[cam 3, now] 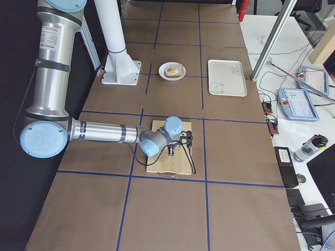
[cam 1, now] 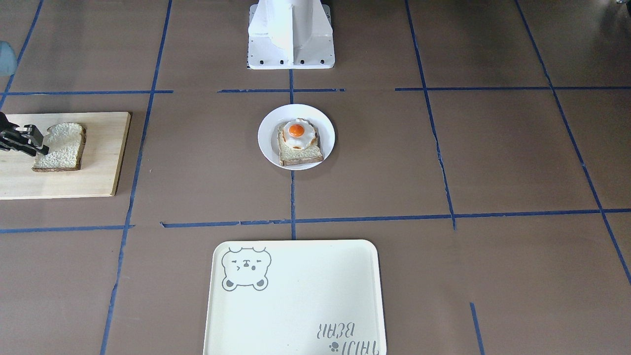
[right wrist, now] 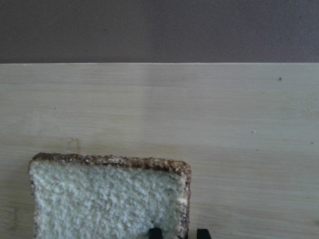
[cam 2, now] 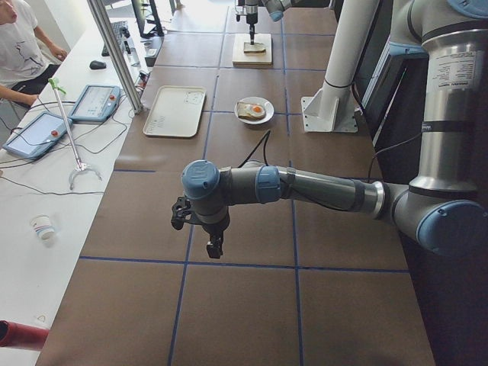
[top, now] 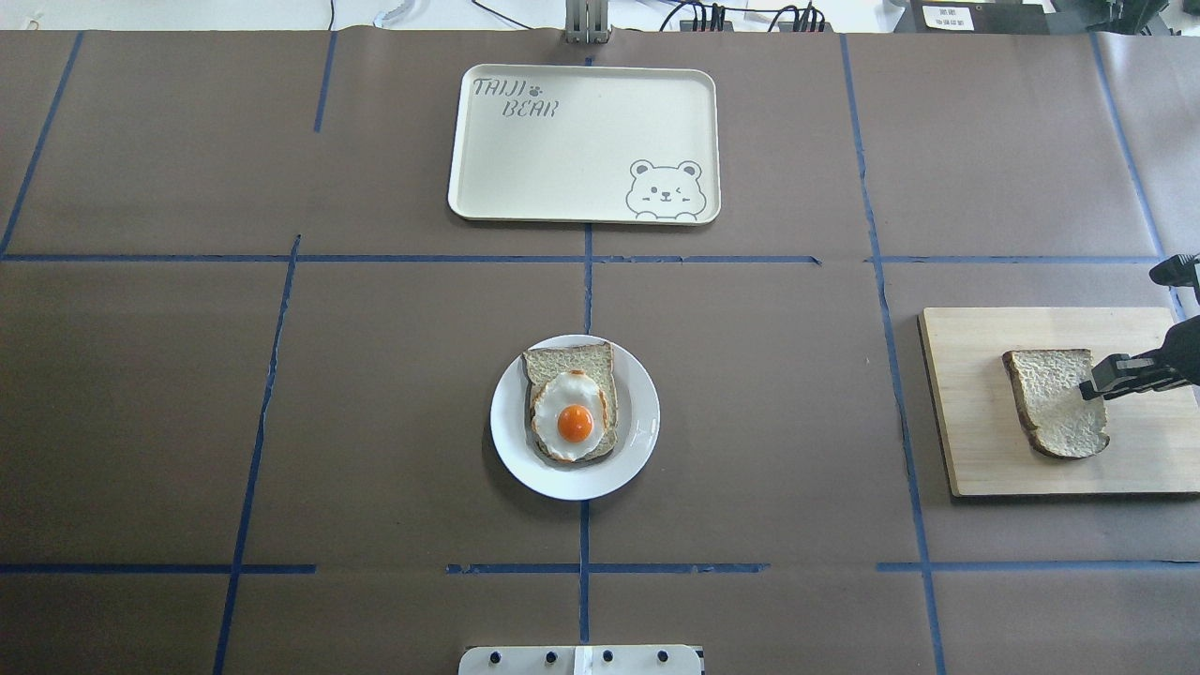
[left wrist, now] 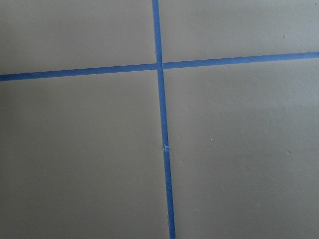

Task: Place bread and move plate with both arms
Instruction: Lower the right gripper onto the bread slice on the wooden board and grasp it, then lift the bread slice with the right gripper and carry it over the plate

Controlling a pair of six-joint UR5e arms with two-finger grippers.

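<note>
The bread [top: 1055, 398] lies flat on a wooden board [top: 966, 450] at the table's right end. My right gripper [top: 1089, 386] is at the bread's outer edge. In the right wrist view its fingertips [right wrist: 155, 232] stand close together astride the crust of the bread [right wrist: 104, 199], closing on it. The white plate [top: 511, 441] sits at the table's centre and holds a toast slice with a fried egg [top: 572, 417]. My left gripper [cam 2: 216, 248] hangs over bare table far to the left. It shows only in the exterior left view, so I cannot tell whether it is open or shut.
A cream rectangular tray with a bear drawing [top: 581, 169] lies at the far side of the table, beyond the plate. Blue tape lines cross the brown table. The white robot base [cam 1: 291, 34] stands near the plate.
</note>
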